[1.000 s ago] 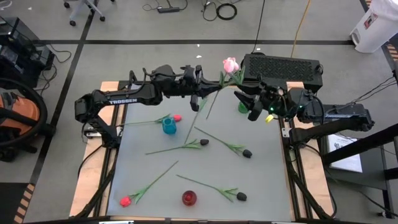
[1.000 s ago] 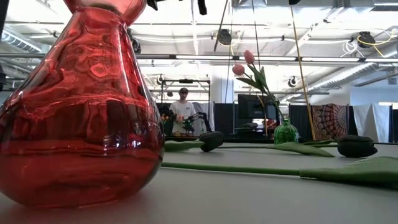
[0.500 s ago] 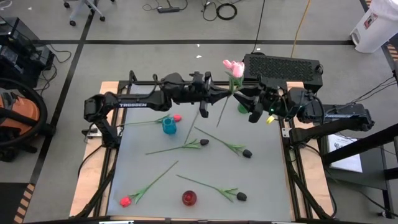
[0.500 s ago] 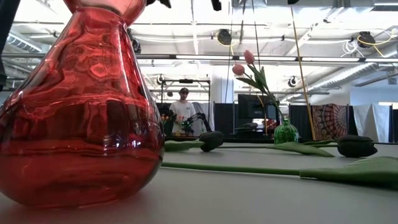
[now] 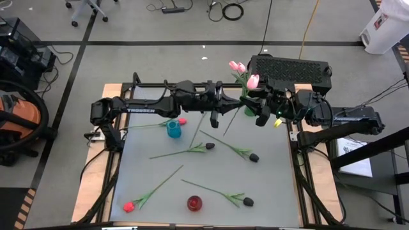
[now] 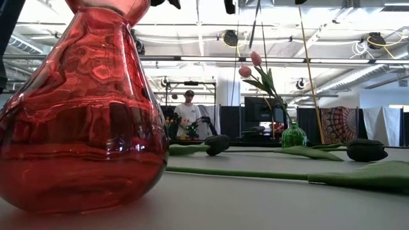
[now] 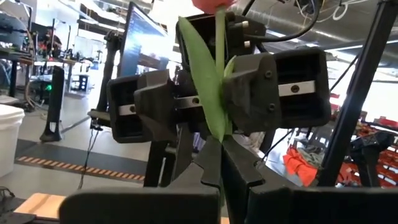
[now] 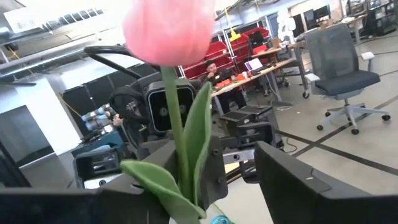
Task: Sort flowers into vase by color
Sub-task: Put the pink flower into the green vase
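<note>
1. In the low view the red vase (image 6: 83,108) fills the left side; its neck is cut off by the top edge and its left flank by the side edge.
2. Behind the red vase, the left part of the table (image 6: 255,204) is hidden in that view.
3. The green vase (image 5: 249,110) is partly covered from above by the right gripper (image 5: 261,110).
4. In the left wrist view the held pink tulip (image 7: 214,62) loses its bud at the top edge.
5. In the right wrist view the tulip's stem base is hidden between the dark fingers (image 8: 298,186).
6. The person (image 6: 188,115) far behind the table is small but can be made out.
</note>
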Robot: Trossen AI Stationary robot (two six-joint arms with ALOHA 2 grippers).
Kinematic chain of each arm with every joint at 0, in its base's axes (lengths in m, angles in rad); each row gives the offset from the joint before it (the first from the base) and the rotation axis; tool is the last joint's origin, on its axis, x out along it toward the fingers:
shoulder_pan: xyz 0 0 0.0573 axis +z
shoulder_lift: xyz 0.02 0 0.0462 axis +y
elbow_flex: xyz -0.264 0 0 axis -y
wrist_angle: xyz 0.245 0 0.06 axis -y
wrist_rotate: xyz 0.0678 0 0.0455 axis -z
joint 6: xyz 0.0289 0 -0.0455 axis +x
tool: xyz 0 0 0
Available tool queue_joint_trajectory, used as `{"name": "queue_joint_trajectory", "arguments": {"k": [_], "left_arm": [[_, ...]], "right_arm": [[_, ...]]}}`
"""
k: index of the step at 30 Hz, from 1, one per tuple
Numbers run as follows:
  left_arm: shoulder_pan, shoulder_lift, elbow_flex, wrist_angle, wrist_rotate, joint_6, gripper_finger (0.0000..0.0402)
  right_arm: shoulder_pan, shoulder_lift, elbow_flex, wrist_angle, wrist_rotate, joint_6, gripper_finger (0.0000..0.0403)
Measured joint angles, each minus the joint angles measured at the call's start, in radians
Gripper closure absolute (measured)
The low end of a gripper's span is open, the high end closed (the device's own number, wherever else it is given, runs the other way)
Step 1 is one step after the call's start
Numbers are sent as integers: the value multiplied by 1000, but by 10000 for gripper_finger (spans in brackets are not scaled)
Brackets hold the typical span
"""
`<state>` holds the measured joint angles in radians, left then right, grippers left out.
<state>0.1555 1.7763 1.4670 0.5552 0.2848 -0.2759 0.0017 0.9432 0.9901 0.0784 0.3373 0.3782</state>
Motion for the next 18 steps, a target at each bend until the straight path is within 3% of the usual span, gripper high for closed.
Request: {"name": "queue_joint_trajectory", "arguments": {"k": [7,18], "left_arm": [[0,0,0,-9,-1,-4,390],[0,0,0,-44,-43,-5,371]], "right_arm": [[0,0,0,0,-4,1,234],[0,0,0,1,-5,-30,390]]}}
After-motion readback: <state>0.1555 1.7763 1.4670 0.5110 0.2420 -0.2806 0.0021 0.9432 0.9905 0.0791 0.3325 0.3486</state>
